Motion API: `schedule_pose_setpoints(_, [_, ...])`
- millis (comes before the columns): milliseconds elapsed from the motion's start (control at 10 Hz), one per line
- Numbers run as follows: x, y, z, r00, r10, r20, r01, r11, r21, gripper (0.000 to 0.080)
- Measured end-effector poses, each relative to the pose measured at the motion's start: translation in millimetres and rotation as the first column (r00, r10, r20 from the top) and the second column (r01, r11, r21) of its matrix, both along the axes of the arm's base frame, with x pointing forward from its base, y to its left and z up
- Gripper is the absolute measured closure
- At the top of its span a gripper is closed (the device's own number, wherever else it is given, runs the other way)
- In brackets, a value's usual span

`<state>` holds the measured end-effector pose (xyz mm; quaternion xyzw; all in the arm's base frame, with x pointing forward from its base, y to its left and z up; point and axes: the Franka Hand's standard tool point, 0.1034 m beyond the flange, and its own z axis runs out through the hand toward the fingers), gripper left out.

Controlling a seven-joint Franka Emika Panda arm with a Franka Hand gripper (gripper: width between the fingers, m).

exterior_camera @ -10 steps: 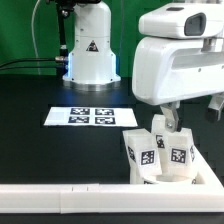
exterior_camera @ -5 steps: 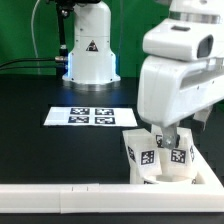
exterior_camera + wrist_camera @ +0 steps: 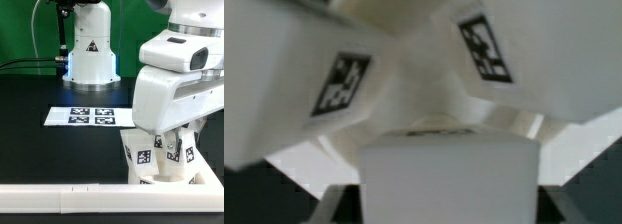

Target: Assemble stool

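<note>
Several white stool legs with black-and-white tags stand clustered at the front of the exterior view's right, just behind the rail. My gripper has come down onto the cluster, and the big white hand hides its top. In the wrist view two tagged legs lean apart. A plain white leg end sits between my fingers. My gripper is closing, with its dark finger pads beside the leg. I can make out the round seat at the base of the legs.
The marker board lies flat on the black table to the exterior view's left of the legs. A long white border rail runs along the front edge. The arm's white base stands at the back.
The hand has moved down and toward the exterior view's left onto the leg cluster. It now covers the tops of the legs. The legs have shifted slightly.
</note>
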<state>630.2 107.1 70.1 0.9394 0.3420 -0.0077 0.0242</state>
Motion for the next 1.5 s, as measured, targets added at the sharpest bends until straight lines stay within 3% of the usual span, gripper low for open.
schedule_pose_setpoints(300, [0.7, -1.2, 0.5, 0.941, -0.338, 0.016, 0.338, 0.941, 0.01, 0.0465])
schedule_pose_setpoints(400, [0.7, -0.1, 1.5, 0.867, -0.497, 0.02, 0.497, 0.868, 0.015, 0.0465])
schedule_pose_setpoints(500, [0.1, 4.1, 2.4, 0.722, -0.691, -0.001, 0.691, 0.722, 0.024, 0.0465])
schedule_pose_setpoints(600, [2.9, 4.4, 3.4, 0.632, -0.775, -0.014, 0.775, 0.631, 0.042, 0.0465])
schedule_pose_setpoints(1000, [4.0, 0.1, 2.9, 0.441, -0.897, -0.027, 0.897, 0.44, 0.049, 0.0465])
schedule_pose_setpoints(1300, [3.4, 14.4, 6.2, -0.219, -0.975, -0.043, 0.975, -0.22, 0.035, 0.0465])
schedule_pose_setpoints(1400, [5.5, 12.0, 7.0, -0.383, -0.921, -0.072, 0.922, -0.385, 0.022, 0.0465])
schedule_pose_setpoints(1500, [5.6, 10.9, 6.4, -0.444, -0.893, -0.072, 0.895, -0.447, 0.017, 0.0465])
